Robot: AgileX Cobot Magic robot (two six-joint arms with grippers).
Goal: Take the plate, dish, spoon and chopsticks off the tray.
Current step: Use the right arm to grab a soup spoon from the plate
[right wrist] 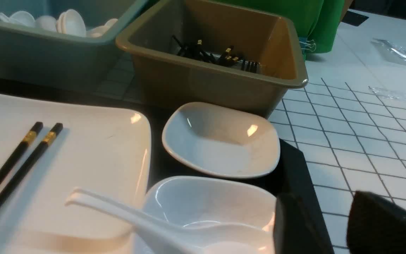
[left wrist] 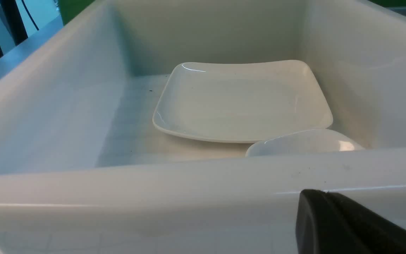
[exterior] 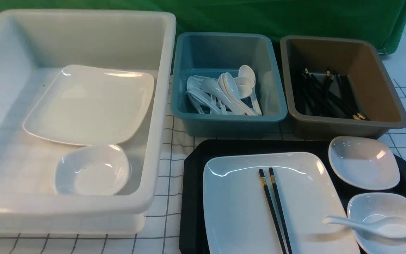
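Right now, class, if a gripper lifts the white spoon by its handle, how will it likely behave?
The spoon looks glossy, so it may slip. Its deep bowl sits in the dish while the handle overhangs the rim, so it may pivot. It looks stiff, probably breakable.

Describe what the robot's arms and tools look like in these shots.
Only the tool tips show. The left tool is black with a rounded tip and a thin seam. The right tool has two thick black fingers with blunt rounded ends. No arm links, cables or markings are visible.
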